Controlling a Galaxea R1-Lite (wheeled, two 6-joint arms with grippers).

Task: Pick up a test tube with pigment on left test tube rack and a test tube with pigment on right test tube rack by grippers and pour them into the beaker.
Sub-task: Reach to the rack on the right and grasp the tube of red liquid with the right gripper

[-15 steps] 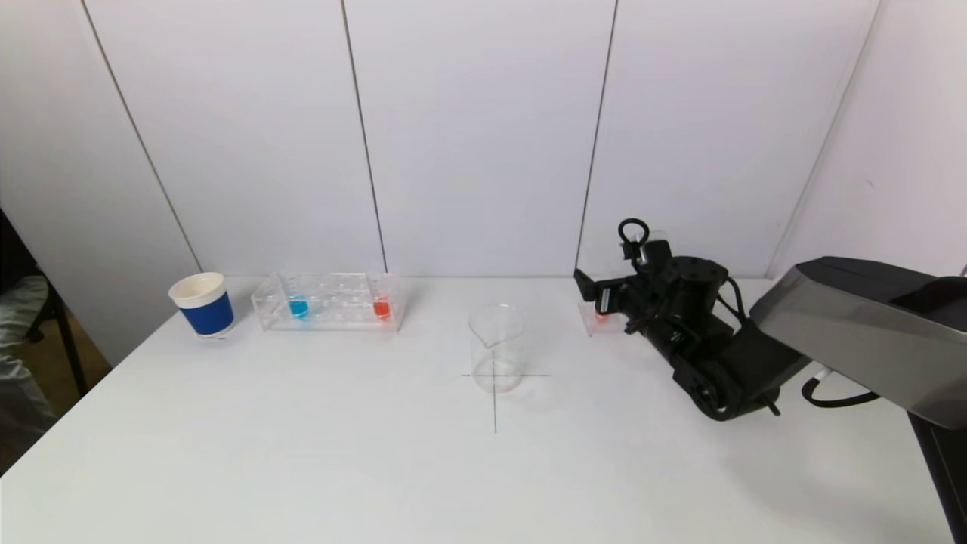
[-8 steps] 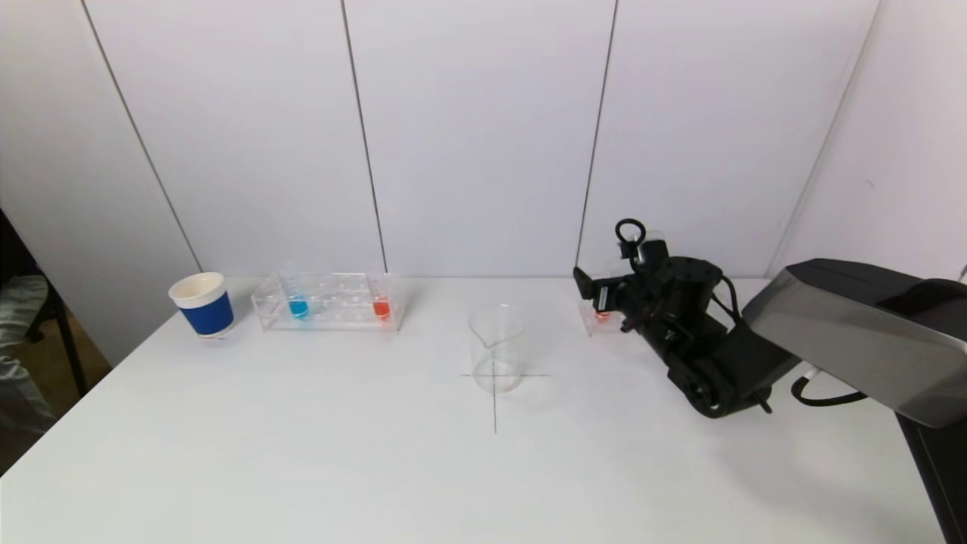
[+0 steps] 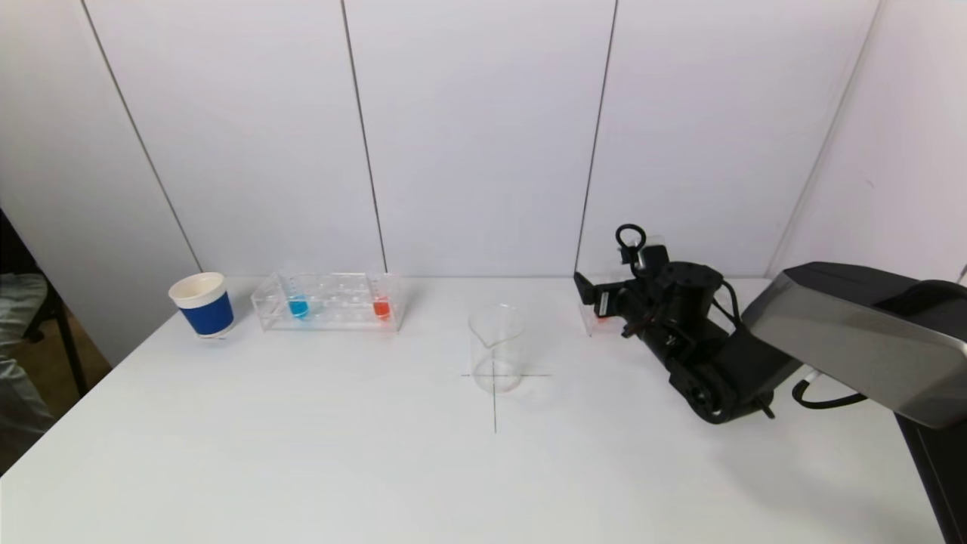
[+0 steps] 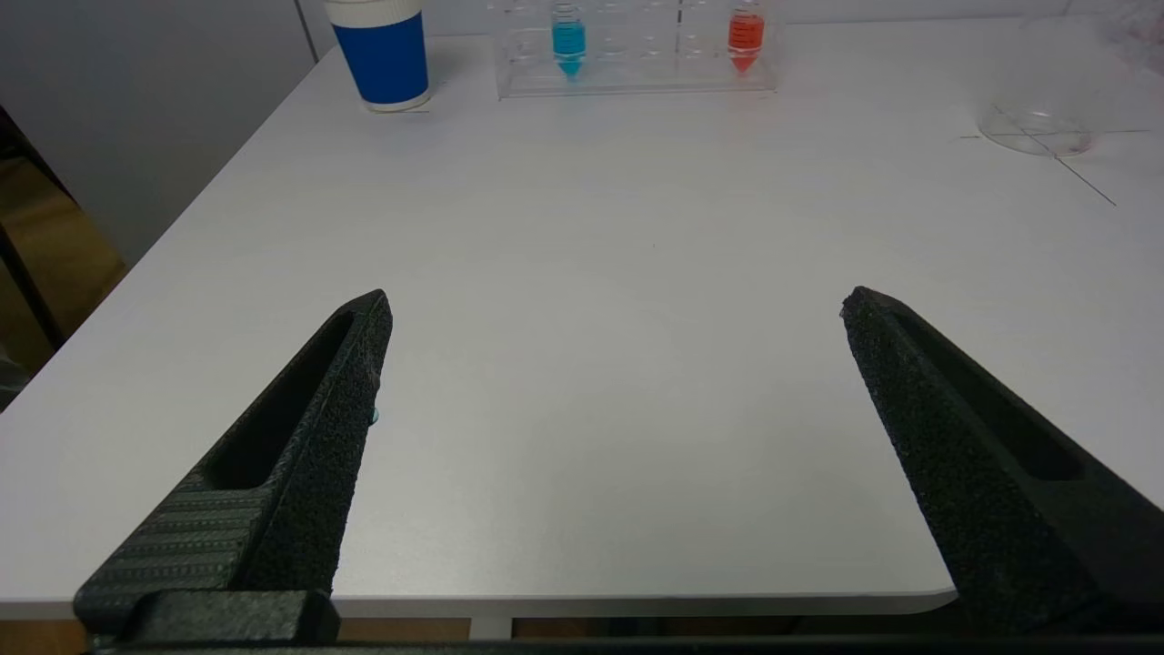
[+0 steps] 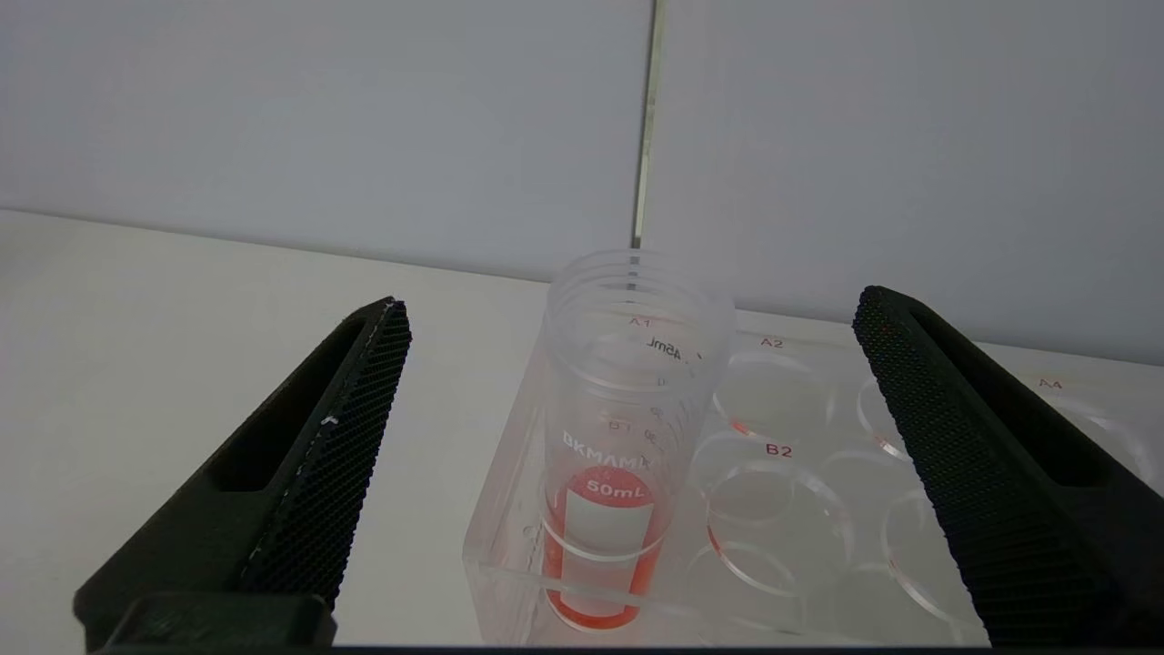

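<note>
The right end effector [image 5: 627,314] stands wide open and holds nothing, its two black fingers [image 5: 336,428] set to either side of a clear tube [image 5: 618,437] with red pigment at its bottom. The fingers are apart from the tube, not touching it. The tube stands upright in the end hole of the right rack [image 5: 800,509], whose other holes in sight carry no tubes.

Only the right wrist view shows that gap; in the head view the right end effector [image 3: 597,298] and its arm [image 3: 702,355] cover most of the right rack [image 3: 591,323], leaving just a corner and a glint of red.

The left end effector [image 4: 614,314] is likewise wide open and empty, well up over the near edge of the worktop [image 4: 591,273]. It is out of the head view and shows in the left wrist view alone.

At the middle of the worktop [image 3: 302,453] a clear beaker [image 3: 495,347] stands on a drawn cross [image 3: 495,408]. The left rack [image 3: 329,302] lies toward the back wall with a blue tube [image 3: 298,305] and a red tube [image 3: 381,305] at opposite ends. A blue and white cup [image 3: 202,304] stands just beside it. White wall panels [image 3: 483,136] close the scene behind.
</note>
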